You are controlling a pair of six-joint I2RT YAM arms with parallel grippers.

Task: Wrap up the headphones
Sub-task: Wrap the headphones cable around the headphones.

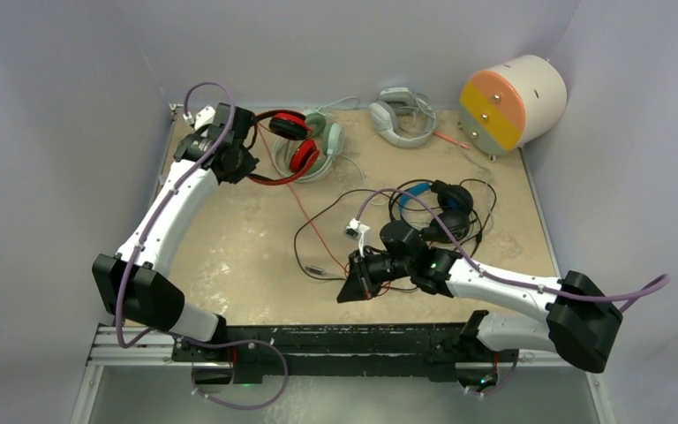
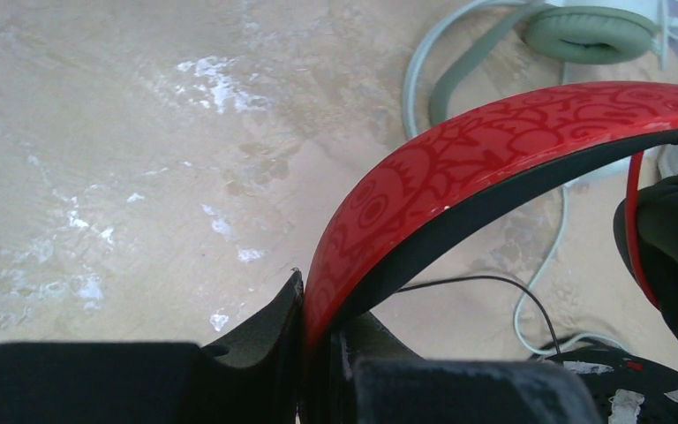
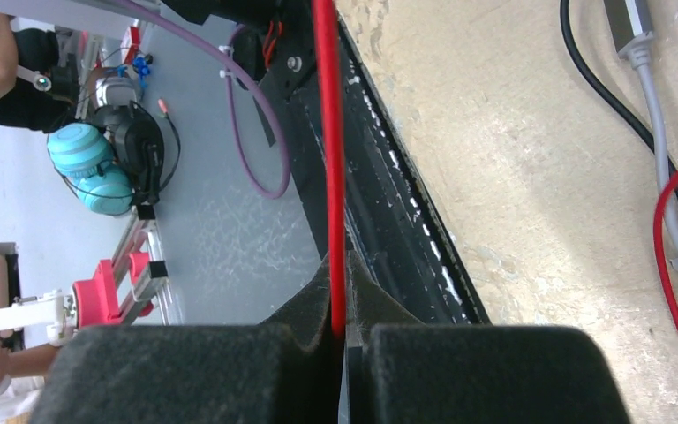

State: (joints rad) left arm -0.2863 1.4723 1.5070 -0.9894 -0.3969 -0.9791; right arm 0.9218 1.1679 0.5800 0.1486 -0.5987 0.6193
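The red-and-black headset (image 1: 293, 146) is held up off the table at the back left, and my left gripper (image 1: 254, 168) is shut on its red patterned headband (image 2: 494, 141); the jaws (image 2: 318, 327) pinch the band from both sides. Its thin red cable (image 1: 305, 212) runs across the table to my right gripper (image 1: 350, 284), which is shut on it (image 3: 328, 132) near the table's front edge; the jaws (image 3: 339, 318) are tight on the cable. The mint-green headset (image 1: 327, 141) lies just behind the red one and also shows in the left wrist view (image 2: 583, 31). The black headset with a blue headband (image 1: 446, 208) lies at mid right among loose black cable loops.
A grey-white headset (image 1: 402, 115) with bundled cable lies at the back. A white drum with an orange, yellow and green face (image 1: 512, 102) stands at the back right. A grey cable with a plug (image 3: 636, 35) and a black cable lie beside my right gripper. White walls close in three sides.
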